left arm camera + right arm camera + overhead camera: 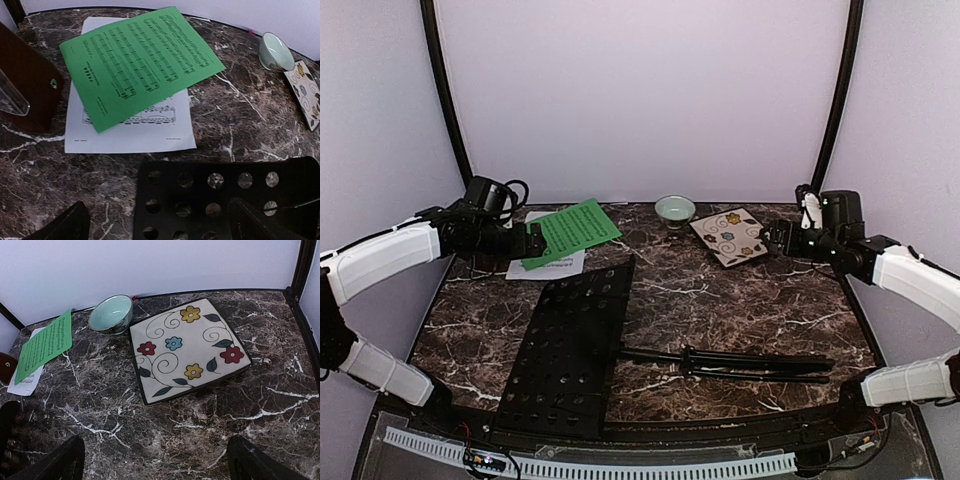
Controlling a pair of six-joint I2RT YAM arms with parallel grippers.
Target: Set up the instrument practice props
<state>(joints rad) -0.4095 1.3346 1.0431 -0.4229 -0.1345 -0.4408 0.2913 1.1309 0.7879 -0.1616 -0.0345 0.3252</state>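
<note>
While the music stand [575, 350] lies flat on the counter [720, 300] with its legs folded, I judge setup not begun.

Top: my left end effector [535, 240] and right end effector [772, 238] are both spread and hold nothing.

Left wrist: green sheet [140, 62] overlaps white sheet [150, 130], back left. Metronome [27, 85] is just beside them.

Right wrist: bowl [111, 314] is empty, just beside the tile [187, 347].

Left to do: raise the stand, place the sheets.

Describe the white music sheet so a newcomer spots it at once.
On the dark marble table, look to the far left corner, beyond the black music stand lying flat. Two printed sheets overlap there; yours is the white sheet underneath, half covered by the green sheet lying askew on it.
</note>
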